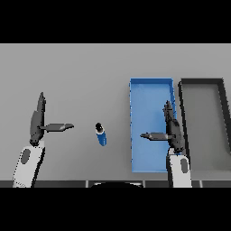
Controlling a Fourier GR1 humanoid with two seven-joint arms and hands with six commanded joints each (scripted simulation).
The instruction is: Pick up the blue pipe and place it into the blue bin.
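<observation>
Evidently nothing is grasped yet: the blue pipe (101,134) lies on the counter (81,72) at centre frame, left of the blue bin (149,85). Both the left hand (38,122) and right hand (173,131) have fingers released; the reach comes next, probably by the right hand, now over the bin.

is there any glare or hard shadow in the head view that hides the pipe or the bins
Head view: flat, even light on the grey table, no glare or hard shadows. The short blue pipe with a dark cap, the blue rectangular bin and the dark grey bin show clearly; the right hand overlaps the blue bin's right edge.
</observation>
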